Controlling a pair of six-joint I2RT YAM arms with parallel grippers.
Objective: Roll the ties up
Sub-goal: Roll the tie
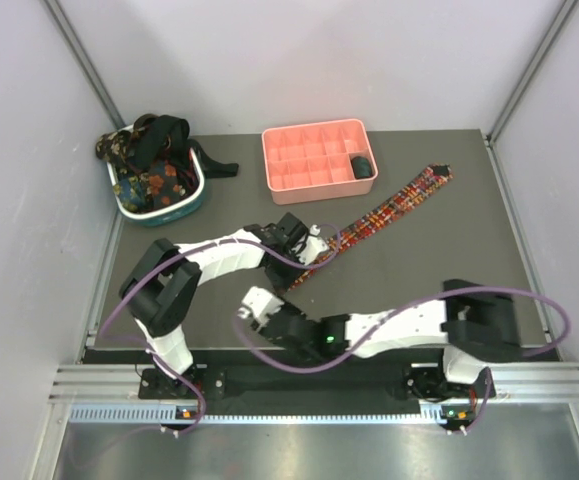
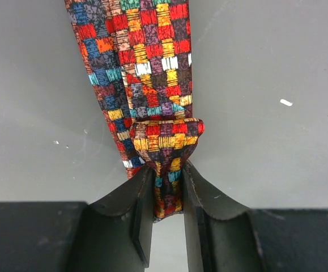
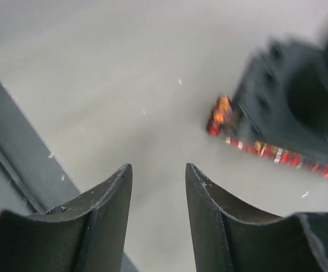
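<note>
Diagonally, plaid tie (image 1: 394, 208) runs from L claw (image 2: 167, 173) to far-right.

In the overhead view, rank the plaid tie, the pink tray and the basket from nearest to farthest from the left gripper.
1. plaid tie: its near end is pinched in the left gripper; the rest runs off to the far right.
2. pink tray: just beyond the gripper, toward the back.
3. basket: far-left corner.

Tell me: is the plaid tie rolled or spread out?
The plaid tie is mostly spread out: only its near end is folded over, pinched in the left gripper; the rest lies straight on the table.
</note>
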